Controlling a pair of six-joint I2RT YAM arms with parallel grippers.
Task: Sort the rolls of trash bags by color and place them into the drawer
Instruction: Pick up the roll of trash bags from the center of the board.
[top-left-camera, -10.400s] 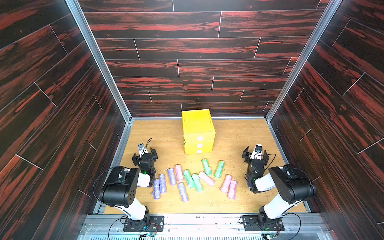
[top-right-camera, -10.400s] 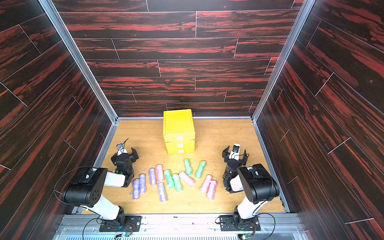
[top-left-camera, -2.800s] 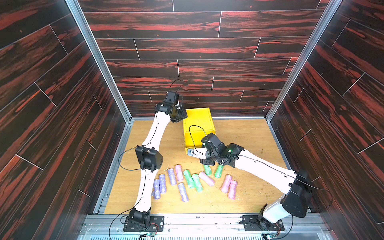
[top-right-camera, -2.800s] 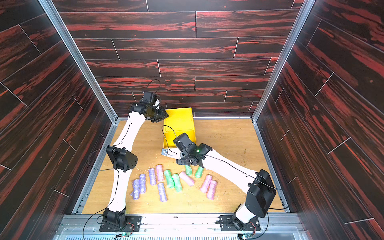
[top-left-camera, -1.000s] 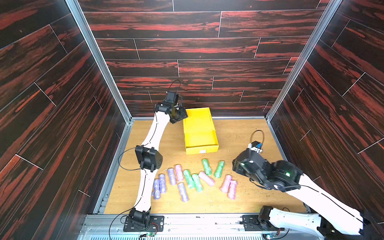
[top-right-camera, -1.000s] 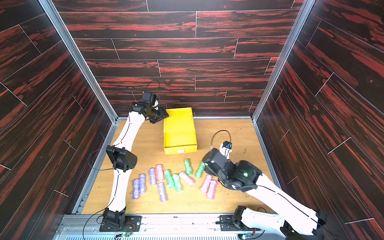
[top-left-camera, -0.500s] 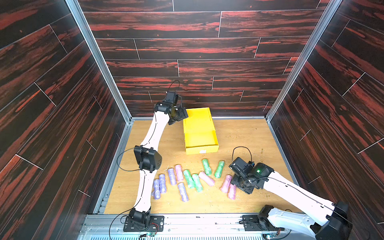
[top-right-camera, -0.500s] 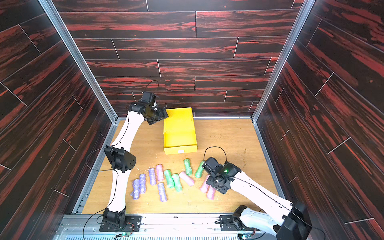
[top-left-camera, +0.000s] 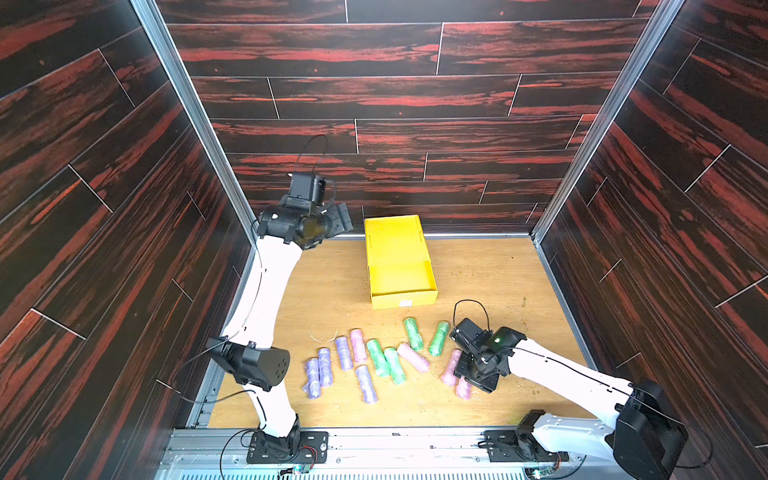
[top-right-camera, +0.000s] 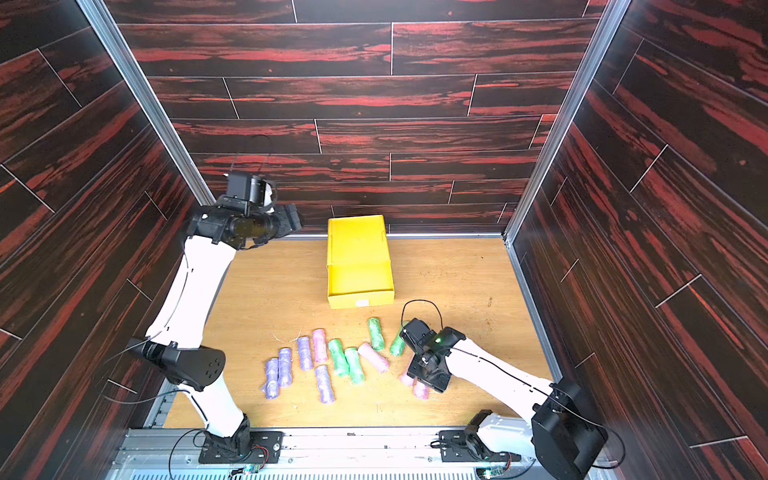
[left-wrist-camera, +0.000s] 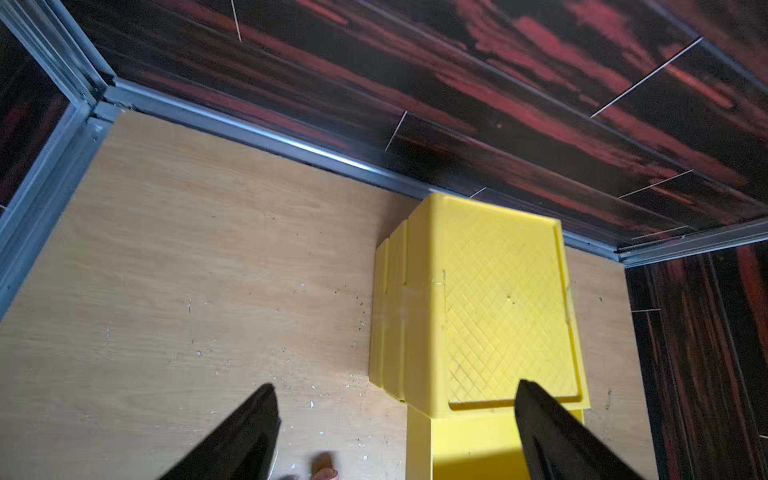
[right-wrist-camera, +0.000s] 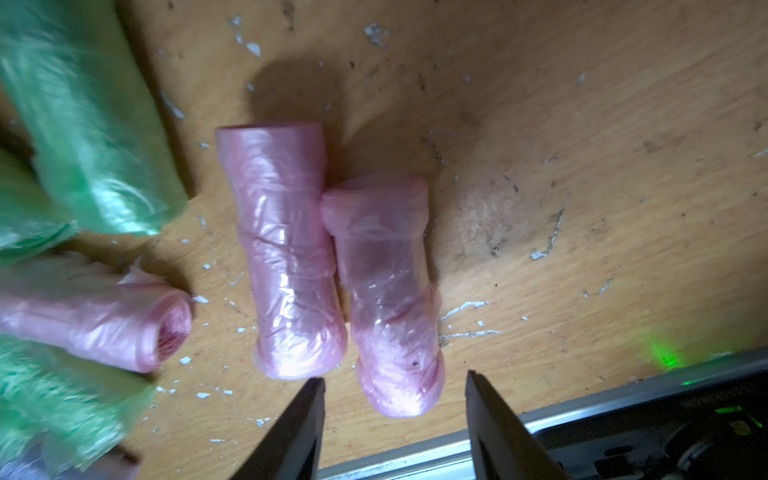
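The yellow drawer (top-left-camera: 395, 243) cabinet stands at the back of the table, its top drawer (top-left-camera: 401, 279) pulled out and empty. Pink, green and purple rolls of trash bags lie in a loose row in front of it. My right gripper (right-wrist-camera: 395, 377) is open, low over two pink rolls (right-wrist-camera: 286, 249) lying side by side. The end of the nearer pink roll (right-wrist-camera: 388, 299) lies between its fingertips with a gap on each side. My left gripper (left-wrist-camera: 397, 386) is open and empty, raised beside the cabinet's back left corner (left-wrist-camera: 428, 299).
Green rolls (top-left-camera: 412, 332) and another pink roll (top-left-camera: 413, 357) lie just left of my right gripper (top-left-camera: 467, 376), with purple rolls (top-left-camera: 324, 365) further left. Dark panelled walls close in three sides. A metal rail (right-wrist-camera: 415, 461) runs along the front edge.
The right arm came down from above the table to just over the two pink rolls. The left gripper opened wide and drew slightly away from the cabinet. The top drawer stays pulled out.
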